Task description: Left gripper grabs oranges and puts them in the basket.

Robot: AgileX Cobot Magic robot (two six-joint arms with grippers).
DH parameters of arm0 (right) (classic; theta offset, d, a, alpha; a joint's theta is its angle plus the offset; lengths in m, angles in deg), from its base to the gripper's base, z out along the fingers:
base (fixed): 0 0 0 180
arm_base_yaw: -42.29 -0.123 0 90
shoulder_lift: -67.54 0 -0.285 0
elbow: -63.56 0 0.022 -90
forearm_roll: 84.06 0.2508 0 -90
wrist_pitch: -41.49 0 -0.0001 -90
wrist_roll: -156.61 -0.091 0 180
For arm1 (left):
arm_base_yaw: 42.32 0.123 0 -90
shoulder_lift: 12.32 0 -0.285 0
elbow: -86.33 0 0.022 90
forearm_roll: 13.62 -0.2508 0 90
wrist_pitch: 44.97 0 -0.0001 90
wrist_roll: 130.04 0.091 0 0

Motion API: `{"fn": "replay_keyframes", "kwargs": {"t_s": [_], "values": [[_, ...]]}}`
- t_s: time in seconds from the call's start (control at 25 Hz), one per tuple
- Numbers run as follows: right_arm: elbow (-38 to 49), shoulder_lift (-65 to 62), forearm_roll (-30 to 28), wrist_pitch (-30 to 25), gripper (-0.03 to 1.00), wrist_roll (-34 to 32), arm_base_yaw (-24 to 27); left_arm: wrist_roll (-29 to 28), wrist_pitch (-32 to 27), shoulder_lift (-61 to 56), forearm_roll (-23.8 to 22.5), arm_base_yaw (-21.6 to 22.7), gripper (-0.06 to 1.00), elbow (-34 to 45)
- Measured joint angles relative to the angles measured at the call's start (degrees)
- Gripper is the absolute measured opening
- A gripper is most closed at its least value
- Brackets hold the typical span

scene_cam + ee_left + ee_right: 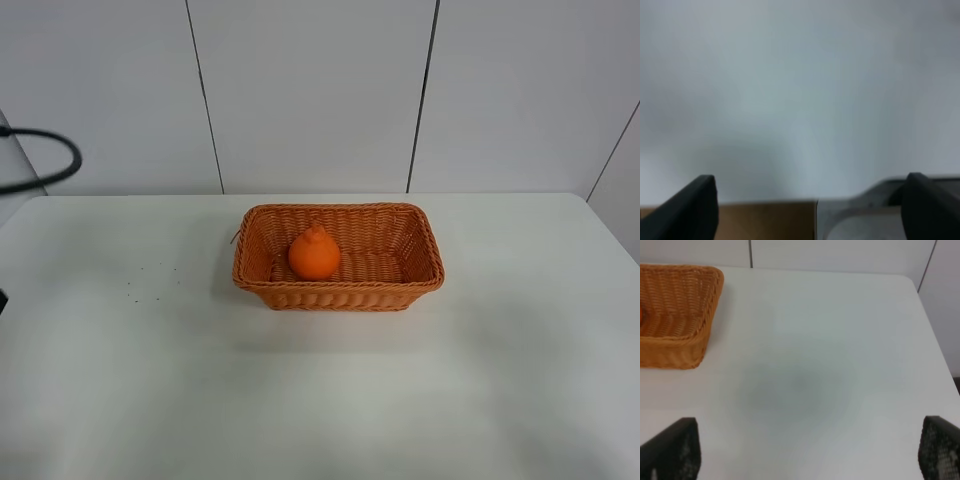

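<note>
The orange [314, 254], round with a knob top, sits inside the wicker basket [340, 290] at the middle of the white table, towards the basket's left half. Neither gripper shows in the exterior high view. In the left wrist view my left gripper [810, 205] is open and empty, its dark fingers [695, 205] spread wide over bare table, with no orange or basket in sight. In the right wrist view my right gripper [807, 450] is open and empty, and the basket's right end [685, 340] lies well away from it.
A black cable [60, 165] loops in at the far left edge. Small dark specks [150, 280] lie on the table [320, 400] left of the basket. The left wrist view shows a table edge with a brown surface [765, 220] beyond it. White wall panels stand behind.
</note>
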Motion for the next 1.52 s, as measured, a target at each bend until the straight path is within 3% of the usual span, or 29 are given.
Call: {"fn": "replay_keyframes", "kwargs": {"t_s": [0.24,0.44,0.96,1.52], "values": [[0.0,0.0,0.0,0.0,0.69,0.0,0.0,-1.88,3.65,-20.55,0.0,0.0,0.85,14.56],[0.0,0.0,0.0,0.0,0.69,0.0,0.0,-2.81,6.01,-34.24,-0.47,0.0,0.85,20.65],[0.0,0.0,0.0,0.0,0.69,0.0,0.0,-2.81,6.82,-53.18,-0.59,0.0,0.85,20.99],[0.0,0.0,0.0,0.0,0.69,0.0,0.0,-2.81,6.86,-53.67,-0.59,0.0,0.85,20.99]]}}
